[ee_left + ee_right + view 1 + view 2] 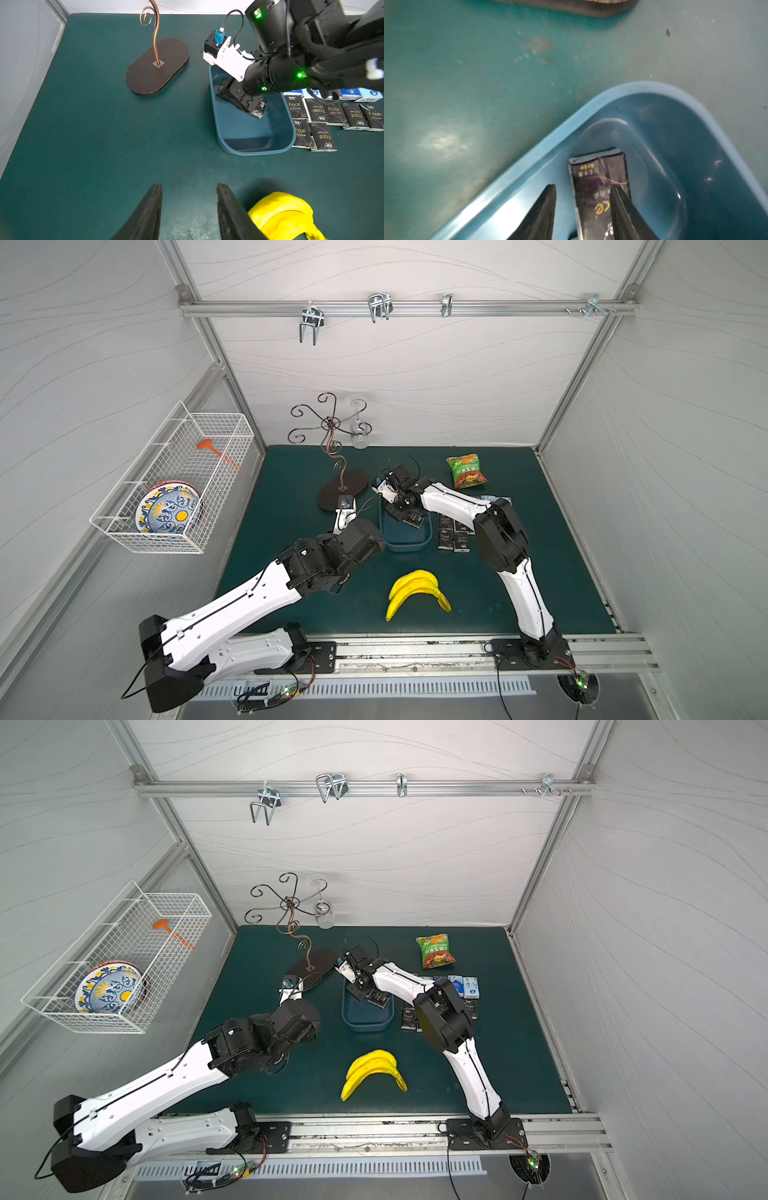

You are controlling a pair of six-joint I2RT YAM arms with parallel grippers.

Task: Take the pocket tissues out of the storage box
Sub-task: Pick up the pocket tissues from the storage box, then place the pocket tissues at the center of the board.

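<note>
The blue-grey storage box [405, 548] [255, 151] sits mid-mat. Two black pocket tissue packs lie inside it, one near the far end and one about mid-box. My right gripper [583, 186] reaches down into the box and is open. The far pack lies between its fingers, against one finger, with a gap to the other. Several black packs [332, 116] [453, 535] and blue-white packs [465, 984] lie in rows on the mat right of the box. My left gripper [189, 185] hovers open and empty over bare mat left of the box.
A yellow banana bunch [417, 591] [284, 214] lies in front of the box, close to my left gripper. A green snack bag [466, 470] is at the back right. A scrolled metal stand on a dark oval base [343, 489] stands behind-left. A white wire basket [174, 481] hangs on the left wall.
</note>
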